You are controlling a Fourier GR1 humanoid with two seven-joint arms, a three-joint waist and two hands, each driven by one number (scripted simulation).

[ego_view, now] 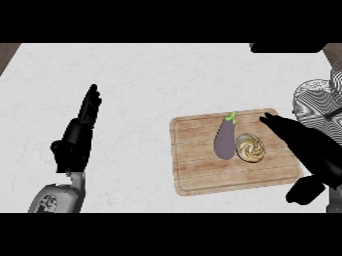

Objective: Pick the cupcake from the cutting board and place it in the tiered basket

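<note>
Head view: right hand (pixel 314 152), fingers straight and close together, thumb apart, lying over the board's right edge; wrist cut off at the lower right corner. Cupcake (pixel 251 148): on the board (pixel 203 175), just left of that hand, not held, touching the eggplant (pixel 224 141) on its left. Basket (pixel 323 107): wire, behind the right hand, partly hidden by it and cut off at right; contents not discernible. Left hand (pixel 76 135): well apart at left, open, fingers up, resting.
</note>
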